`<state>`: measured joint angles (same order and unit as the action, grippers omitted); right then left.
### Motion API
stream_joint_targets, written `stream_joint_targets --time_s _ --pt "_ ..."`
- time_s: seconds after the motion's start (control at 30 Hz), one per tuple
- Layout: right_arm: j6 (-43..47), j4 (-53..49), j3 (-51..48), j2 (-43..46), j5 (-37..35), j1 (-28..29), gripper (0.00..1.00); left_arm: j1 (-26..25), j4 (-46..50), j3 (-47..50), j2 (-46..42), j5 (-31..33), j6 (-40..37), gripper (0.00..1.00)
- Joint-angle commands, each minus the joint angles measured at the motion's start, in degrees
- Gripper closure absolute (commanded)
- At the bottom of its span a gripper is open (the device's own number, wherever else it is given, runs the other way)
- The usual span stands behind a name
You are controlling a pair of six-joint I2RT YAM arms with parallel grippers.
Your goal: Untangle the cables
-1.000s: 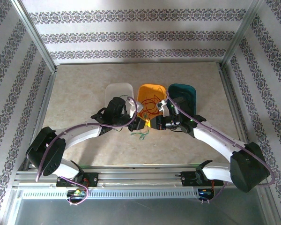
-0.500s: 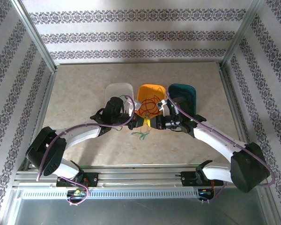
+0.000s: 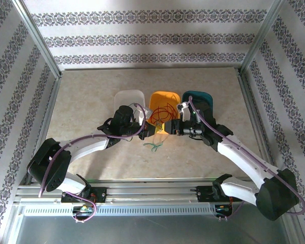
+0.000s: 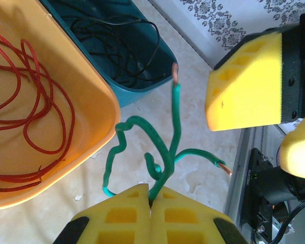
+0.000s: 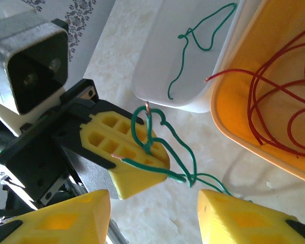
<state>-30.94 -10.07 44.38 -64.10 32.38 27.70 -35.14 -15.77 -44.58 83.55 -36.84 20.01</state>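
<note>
Left gripper (image 4: 150, 207) is clamped on a curly green cable (image 4: 169, 127), just near of the orange tray (image 4: 110, 109) holding the red cable (image 4: 35, 101). Right gripper (image 5: 152, 217) sits open right beside it. Black cable (image 4: 117, 48) is in the teal tray (image 4: 134, 89).

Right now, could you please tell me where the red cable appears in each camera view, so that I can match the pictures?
Top external: the red cable lies coiled in the orange tray, near the picture's centre.
Left wrist: at the left side, looped inside the same tray.
Right wrist: at the right edge, its loops inside that tray.
Shared landmark: the orange tray.
</note>
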Motion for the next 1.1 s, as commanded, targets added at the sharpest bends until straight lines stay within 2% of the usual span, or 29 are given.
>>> stream_joint_targets --time_s 0.0,0.2,0.33,0.57,0.67,0.77,0.8,0.9,1.07 --pt "2.3 -0.3 3.0 -2.3 -0.9 1.1 0.52 0.4 0.8 0.1 -1.4 -0.4 -1.2 1.00" --pt "2.6 1.4 5.9 -6.0 -2.4 1.7 0.52 0.4 2.5 -0.4 -1.4 -1.6 -1.8 1.00" --pt "2.4 2.3 7.4 -8.0 -2.4 1.8 0.56 0.4 3.8 -0.7 -1.5 -1.9 -2.5 1.00" --pt "2.0 3.3 8.4 -11.7 -2.0 2.3 0.71 0.4 3.9 -0.4 -2.0 -1.6 -2.6 1.00" --pt "1.6 3.4 8.2 -12.6 -2.2 2.8 0.73 0.4 3.8 -0.1 -2.1 -1.4 -2.6 1.00" --pt "1.0 4.0 7.6 -12.9 -3.2 3.0 0.86 0.4 3.7 0.0 -2.4 -1.4 -2.5 1.00" --pt "0.9 4.0 7.3 -12.8 -4.6 3.0 0.91 0.4 3.6 0.0 -2.6 -1.6 -2.6 1.00" --pt "0.7 3.7 6.7 -12.0 -10.3 2.6 0.98 0.4 3.9 0.3 -3.1 -2.8 -2.6 1.00" --pt "-0.6 1.8 5.1 -10.5 -20.6 -1.0 1.00 0.4 5.8 1.2 -5.7 -8.2 -2.8 1.00"
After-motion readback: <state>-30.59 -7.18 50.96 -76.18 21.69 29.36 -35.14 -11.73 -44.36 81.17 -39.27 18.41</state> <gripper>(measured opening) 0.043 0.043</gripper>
